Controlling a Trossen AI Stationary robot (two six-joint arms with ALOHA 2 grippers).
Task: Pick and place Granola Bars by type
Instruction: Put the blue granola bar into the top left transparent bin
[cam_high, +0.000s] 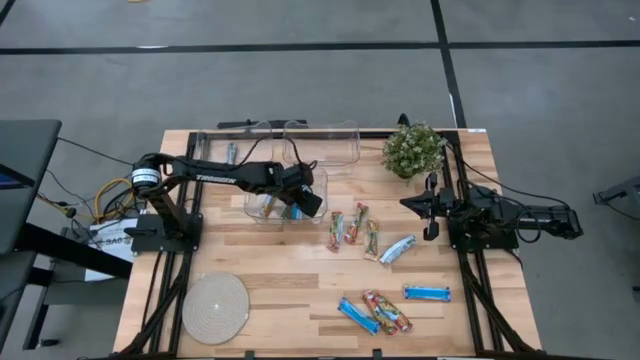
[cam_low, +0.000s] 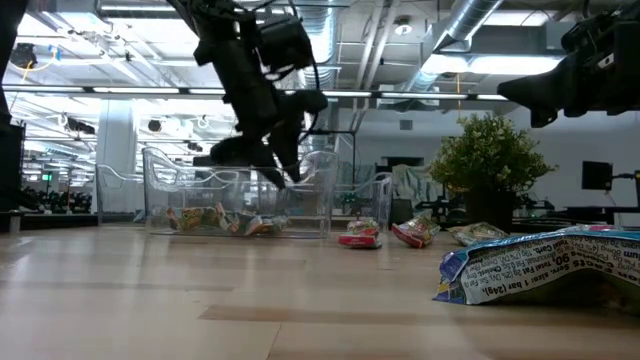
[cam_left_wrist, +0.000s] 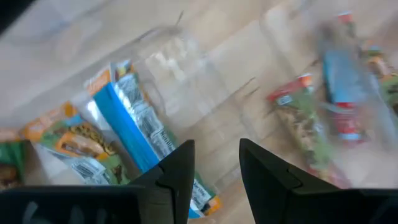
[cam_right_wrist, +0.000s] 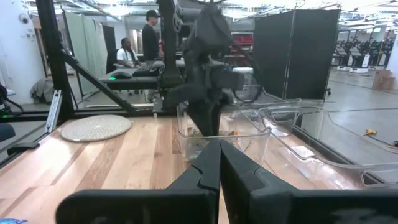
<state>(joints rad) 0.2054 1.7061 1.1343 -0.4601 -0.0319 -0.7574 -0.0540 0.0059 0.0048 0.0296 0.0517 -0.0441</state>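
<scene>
Clear plastic bin is holding several granola bars; the left end effector is hovering above it, fingers parted and gripping nothing. Remaining bars are lying loose on the wooden desk. The right end effector is waiting beside the plant, fingers closed and empty.
</scene>
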